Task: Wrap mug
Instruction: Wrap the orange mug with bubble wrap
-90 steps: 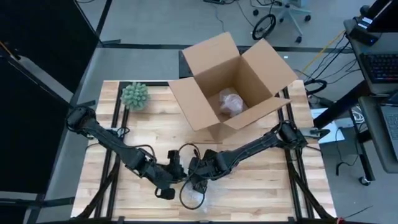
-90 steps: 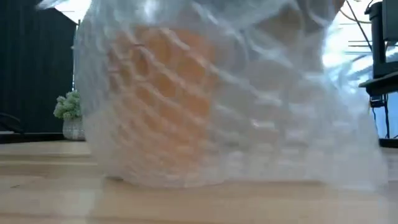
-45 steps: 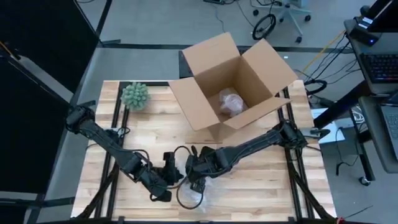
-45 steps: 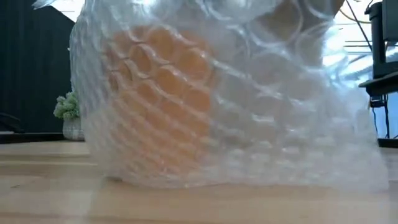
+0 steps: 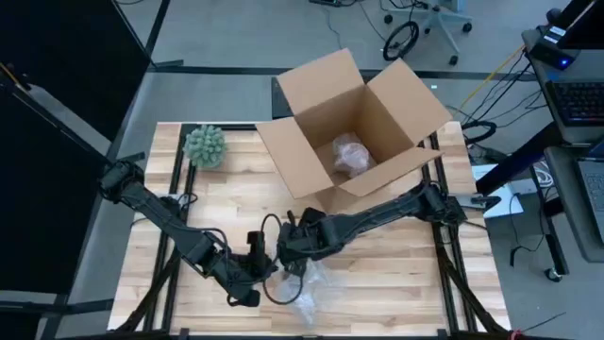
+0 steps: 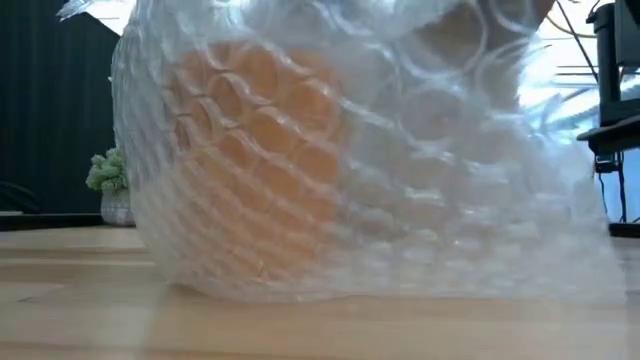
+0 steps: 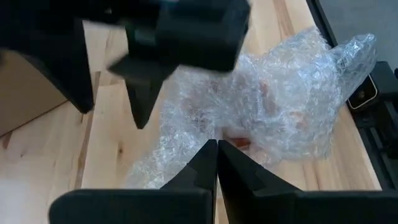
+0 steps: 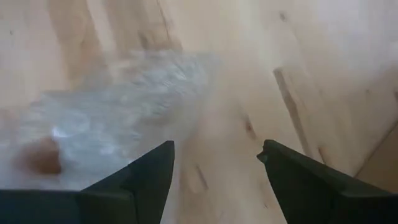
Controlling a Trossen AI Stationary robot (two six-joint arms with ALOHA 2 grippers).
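Step in hand: mid-wrap. The mug point(image 6: 255, 165), orange, sits inside the bubble wrap point(image 5: 307, 283) at lower centre of the high view, on the table point(image 5: 396, 283). Wrap looks loose and bunched, not closed round the mug; a flap trails toward the bottom edge of the frame.

Left gripper point(image 7: 216, 152) is at the wrap's left edge in the high view. Its wrist cam shows the 2 fingers pressed together at the edge of the wrap; can't tell if film is pinched between them. Right gripper point(image 8: 214, 158) is just above the wrap, centre of the high view, fingers spread apart, holding nothing, wrap off to 1 side of it.

Next move, as I judge it: right claw needs to come back down on a free flap, pinch it and fold it over the mug while left pins its side. Film is slippery, so a thin pinch could slide off.

Vs 0.5 s ago: right gripper has shifted up and a bit left in the high view, off the wrap; left barely moved. Low view about the same, mug and wrap sitting as they were.

Upper centre: open cardboard box point(image 5: 354, 123) with 1 wrapped item point(image 5: 347, 156) inside.
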